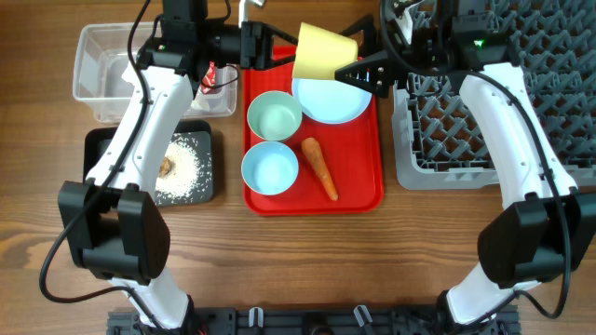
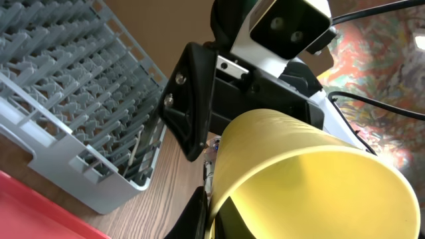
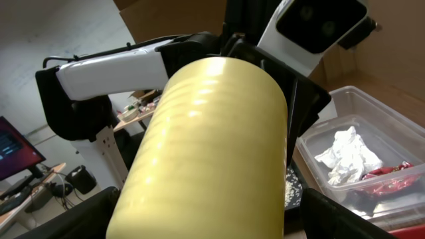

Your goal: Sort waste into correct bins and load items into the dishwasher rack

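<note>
The small yellow cup [image 1: 324,51] hung on its side in the air above the far edge of the red tray [image 1: 363,191], between the two arms. Its open mouth faced the left wrist camera. The left fingers [image 2: 192,216] were clamped on its rim, one outside the wall and one seemingly inside. The right fingers [image 3: 352,219] stood apart on either side of the cup's body; whether they pressed on it could not be told.

On the red tray lay the light blue plate [image 1: 340,107], the pale green bowl [image 1: 275,114], the light blue bowl [image 1: 270,167] and the carrot [image 1: 319,169], which was just beside the blue bowl. The clear tub [image 1: 102,65] held the crumpled napkin [image 3: 345,156] and the red wrapper [image 3: 388,174]. Rice [image 1: 186,167] and a brown lump [image 1: 166,167] lay in the black tray [image 1: 95,144]. The grey dishwasher rack [image 1: 521,112] stood to the right on the wooden desk [image 1: 326,261].
</note>
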